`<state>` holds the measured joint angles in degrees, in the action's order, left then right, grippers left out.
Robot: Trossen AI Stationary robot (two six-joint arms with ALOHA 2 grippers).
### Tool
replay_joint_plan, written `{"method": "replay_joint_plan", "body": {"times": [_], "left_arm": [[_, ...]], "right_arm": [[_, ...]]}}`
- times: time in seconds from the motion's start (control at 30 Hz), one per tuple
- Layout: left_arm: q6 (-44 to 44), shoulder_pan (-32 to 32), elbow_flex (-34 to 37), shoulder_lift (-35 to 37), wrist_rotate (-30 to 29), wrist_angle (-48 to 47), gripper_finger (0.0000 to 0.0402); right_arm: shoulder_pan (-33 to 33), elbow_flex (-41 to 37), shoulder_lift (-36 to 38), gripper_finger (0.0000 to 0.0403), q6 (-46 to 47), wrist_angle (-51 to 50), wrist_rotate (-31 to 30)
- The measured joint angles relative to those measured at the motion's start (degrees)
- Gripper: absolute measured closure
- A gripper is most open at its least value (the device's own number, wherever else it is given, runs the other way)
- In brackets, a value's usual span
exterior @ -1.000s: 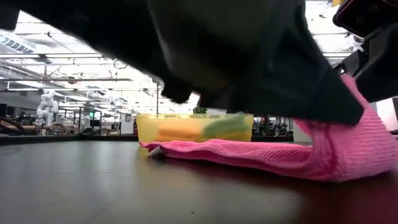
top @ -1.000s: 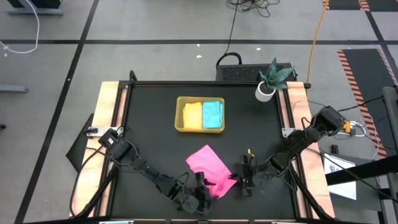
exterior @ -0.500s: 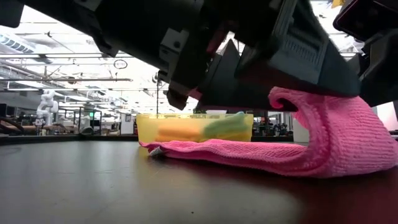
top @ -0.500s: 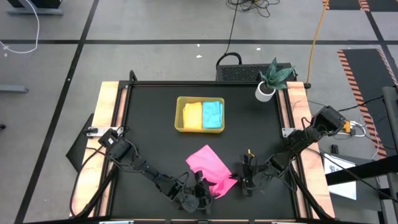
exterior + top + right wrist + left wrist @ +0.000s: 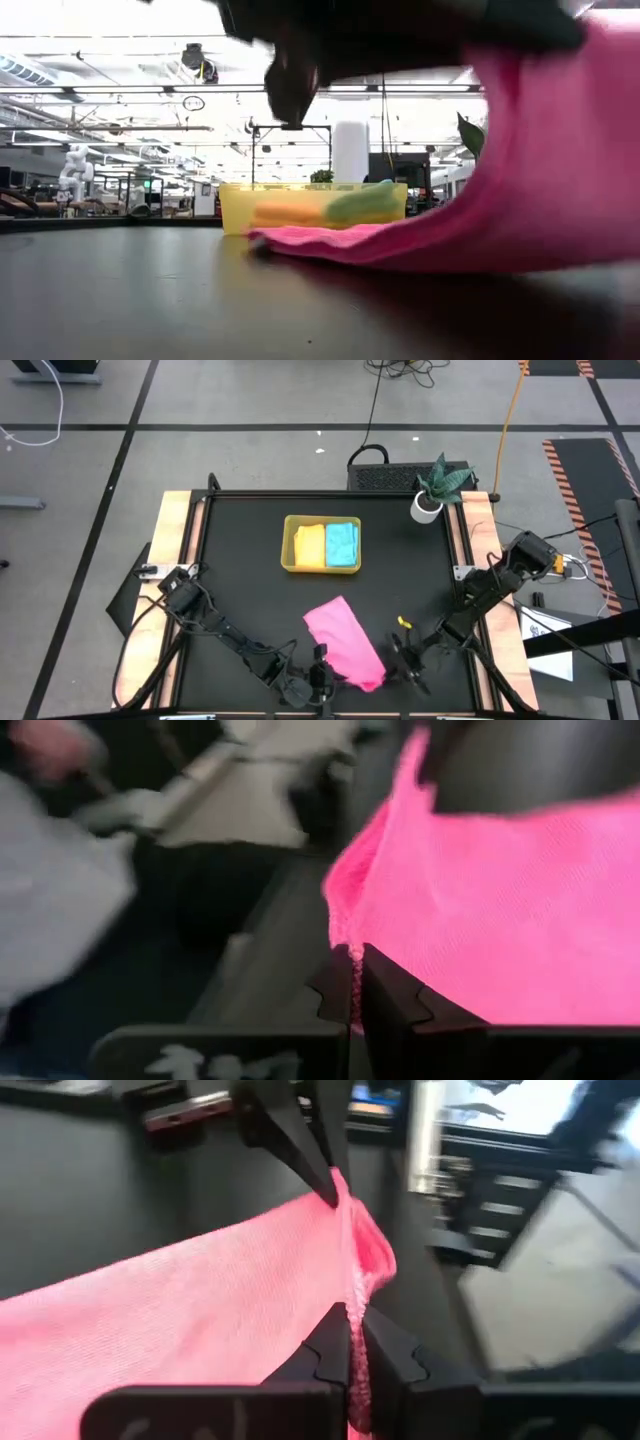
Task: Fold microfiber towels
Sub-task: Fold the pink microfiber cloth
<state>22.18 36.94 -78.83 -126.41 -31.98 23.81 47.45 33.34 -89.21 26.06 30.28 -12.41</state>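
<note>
High view: we are seeing both grippers, left [image 5: 322, 682] and right [image 5: 400, 656], pinching the pink towel [image 5: 345, 640] below the tray [image 5: 290, 545]; a potted plant [image 5: 437, 485] is standing beside it.

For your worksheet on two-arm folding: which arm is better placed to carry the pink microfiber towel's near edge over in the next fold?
Neither alone, probably. The left gripper and right gripper are each shut on a near corner of the pink microfiber towel, so lifting both together looks best.

Pink towel [image 5: 345, 642], yellow [image 5: 310, 544] & blue [image 5: 342, 543] towels in yellow tray [image 5: 290, 563], black table [image 5: 240, 580].
</note>
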Motion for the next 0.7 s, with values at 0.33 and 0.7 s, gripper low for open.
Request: {"method": "replay_joint_plan", "body": {"times": [0.33,0.7], "left_arm": [[-3.7,2.2,0.0,5.2,4.3,-3.2,0.0384],[8.9,1.5,0.0,6.3,-11.3,-30.4,0.0384]], "right_arm": [[3.2,0.0,0.0,0.0399,-7.2,13.7,-3.3],[-7.6,0.0,0.0,0.0399,-1.6,2.5,-13.1]]}}
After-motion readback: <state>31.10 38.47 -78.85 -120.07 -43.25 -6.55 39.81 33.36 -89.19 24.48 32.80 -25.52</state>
